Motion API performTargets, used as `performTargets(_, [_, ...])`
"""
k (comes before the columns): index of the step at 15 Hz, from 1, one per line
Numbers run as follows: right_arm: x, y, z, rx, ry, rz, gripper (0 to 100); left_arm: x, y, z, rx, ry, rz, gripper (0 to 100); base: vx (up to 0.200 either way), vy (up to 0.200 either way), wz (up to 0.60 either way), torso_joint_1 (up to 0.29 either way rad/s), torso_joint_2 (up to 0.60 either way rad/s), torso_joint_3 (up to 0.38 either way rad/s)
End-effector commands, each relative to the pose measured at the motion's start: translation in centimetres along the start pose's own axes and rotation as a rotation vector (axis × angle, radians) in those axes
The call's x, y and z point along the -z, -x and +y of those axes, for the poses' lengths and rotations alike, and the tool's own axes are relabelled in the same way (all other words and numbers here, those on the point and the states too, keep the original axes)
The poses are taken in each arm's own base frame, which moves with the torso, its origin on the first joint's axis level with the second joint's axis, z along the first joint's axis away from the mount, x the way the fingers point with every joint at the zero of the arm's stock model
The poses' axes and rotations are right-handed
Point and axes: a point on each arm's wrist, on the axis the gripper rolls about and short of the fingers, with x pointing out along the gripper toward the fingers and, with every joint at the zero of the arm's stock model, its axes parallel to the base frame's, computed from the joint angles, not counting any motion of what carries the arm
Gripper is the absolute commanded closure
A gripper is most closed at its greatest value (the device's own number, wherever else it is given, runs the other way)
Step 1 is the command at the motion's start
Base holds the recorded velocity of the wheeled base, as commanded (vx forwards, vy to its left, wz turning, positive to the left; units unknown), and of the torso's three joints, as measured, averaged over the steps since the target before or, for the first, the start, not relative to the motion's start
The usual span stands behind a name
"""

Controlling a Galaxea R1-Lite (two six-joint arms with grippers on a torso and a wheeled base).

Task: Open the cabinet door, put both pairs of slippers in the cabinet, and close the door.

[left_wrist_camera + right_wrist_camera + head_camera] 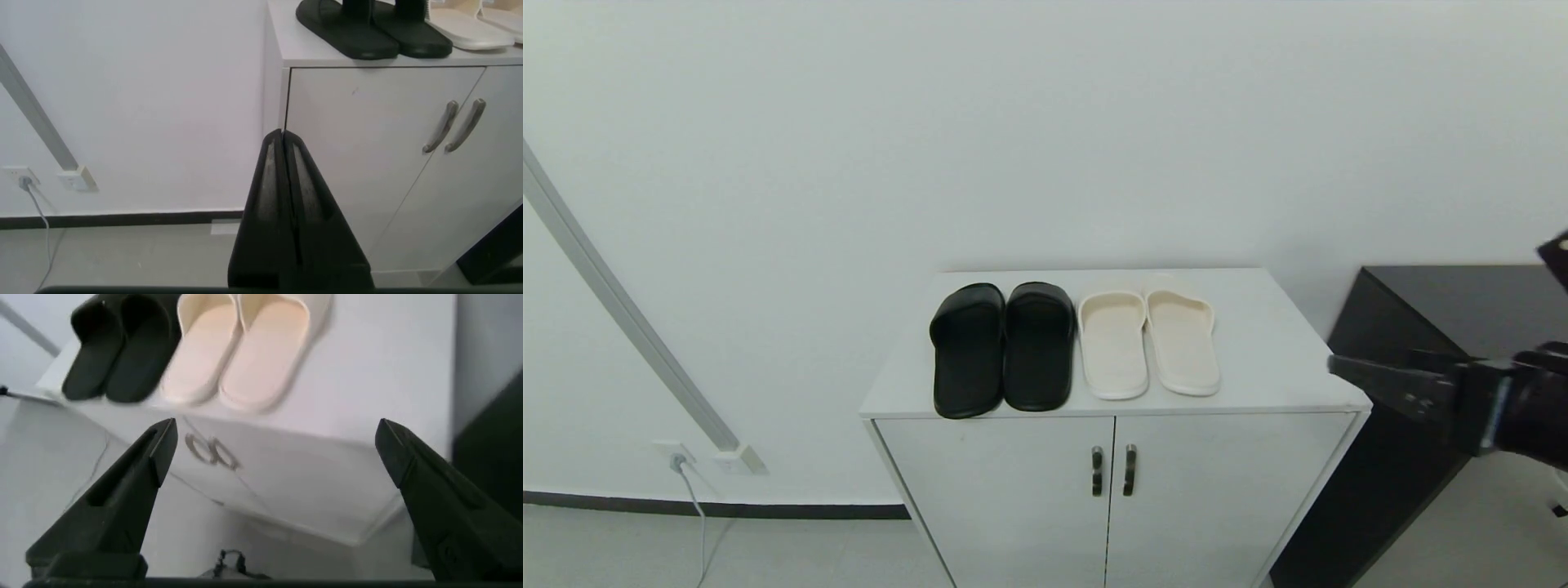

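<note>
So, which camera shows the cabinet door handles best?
The head view: both handles face the camera squarely, upright and side by side. The left wrist view shows the handles slanted, from the side; the right wrist view shows the handles from above, as small loops.

Black slippers (pixel 974 353), cream slippers (pixel 1114 347): smooth, matt (rubbery-looking); cabinet (pixel 1001 498) matt white.
</note>
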Motion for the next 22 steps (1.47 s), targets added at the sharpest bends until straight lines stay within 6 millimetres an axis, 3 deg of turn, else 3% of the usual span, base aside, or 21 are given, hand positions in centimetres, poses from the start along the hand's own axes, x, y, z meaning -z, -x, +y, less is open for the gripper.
performTargets(1, [0.5, -7.3, 3.6, 0.053, 0.01, 0.042, 0, 0.0, 0.0, 0.0, 0.0, 0.001, 0.001, 100, 0.0, 0.0, 0.0, 0.0, 0.0, 0.0])
performTargets(6, [0.7, -11.7, 7.9, 0.082, -0.015, 0.027, 0, 0.0, 0.0, 0.0, 0.0, 0.002, 0.001, 100, 0.0, 0.0, 0.0, 0.0, 0.0, 0.0])
performTargets(11, [1.5, -16.7, 9.8, 0.193, -0.002, 0.005, 0, 0.0, 0.0, 0.0, 0.0, 0.002, 0.001, 100, 0.0, 0.0, 0.0, 0.0, 0.0, 0.0])
performTargets(15, [2.3, -20.3, 10.2, 0.252, 0.009, -0.009, 0, 0.0, 0.0, 0.0, 0.0, 0.002, 0.001, 100, 0.0, 0.0, 0.0, 0.0, 0.0, 0.0])
performTargets(22, [3.4, -24.9, 8.6, 0.287, 0.082, -0.049, 0, 0.0, 0.0, 0.0, 0.0, 0.002, 0.001, 100, 0.0, 0.0, 0.0, 0.0, 0.0, 0.0])
